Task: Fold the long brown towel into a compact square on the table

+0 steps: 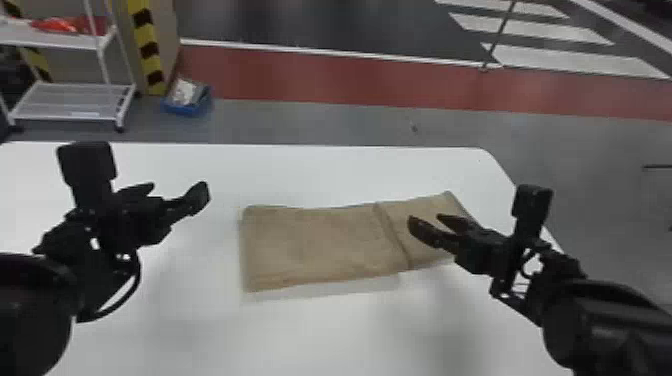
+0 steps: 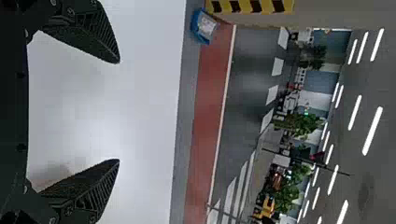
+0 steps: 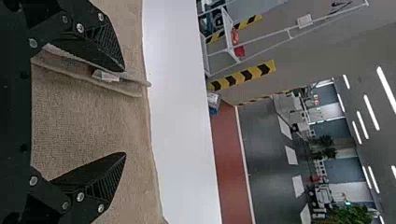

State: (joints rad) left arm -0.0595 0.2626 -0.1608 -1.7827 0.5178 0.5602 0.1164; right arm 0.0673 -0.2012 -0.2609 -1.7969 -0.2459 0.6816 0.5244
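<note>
The brown towel [image 1: 320, 245] lies flat near the middle of the table, with a folded layer over its left and middle part and a single lower stretch at its right end. My right gripper [image 1: 425, 225] is above that right end, open and holding nothing. On the left, away from the towel, my left gripper [image 1: 175, 192] hangs over bare table. In the left wrist view the left gripper [image 2: 119, 111] has its fingers wide apart. The right wrist view has the right gripper [image 3: 125, 114] spread above the towel [image 3: 88, 121], a layered edge with a small white tag near one finger.
The white table [image 1: 310, 335] extends around the towel, its far edge beyond and its angled right edge near the right arm. Past it on the floor are a blue box [image 1: 187, 100] and a white rack [image 1: 72, 100].
</note>
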